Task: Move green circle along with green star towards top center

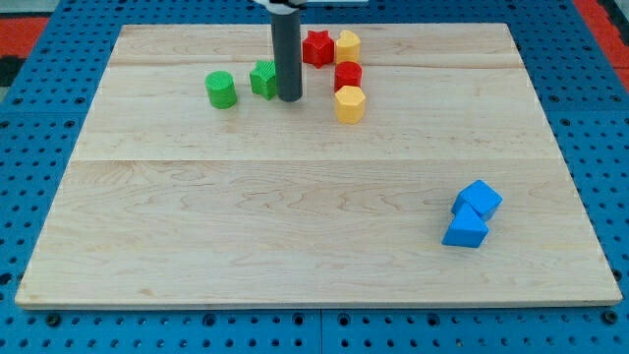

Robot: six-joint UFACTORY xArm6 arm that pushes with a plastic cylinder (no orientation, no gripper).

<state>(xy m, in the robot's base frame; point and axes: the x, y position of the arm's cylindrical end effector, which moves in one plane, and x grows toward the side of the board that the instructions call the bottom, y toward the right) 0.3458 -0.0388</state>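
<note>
Sitting on the board's upper part, our tip (289,98) touches the right side of the green star (262,79); we carry no gripper, just a bare rod, holding nothing; green circle (221,88) lies just left of the star, a small gap between; red star (316,47), yellow block (347,44), red block (348,75) and yellow hexagon (350,102) cluster right of the rod near the top edge; two blue blocks (472,214) touch at lower right; wooden board (246,226) lies bare across centre and left.
</note>
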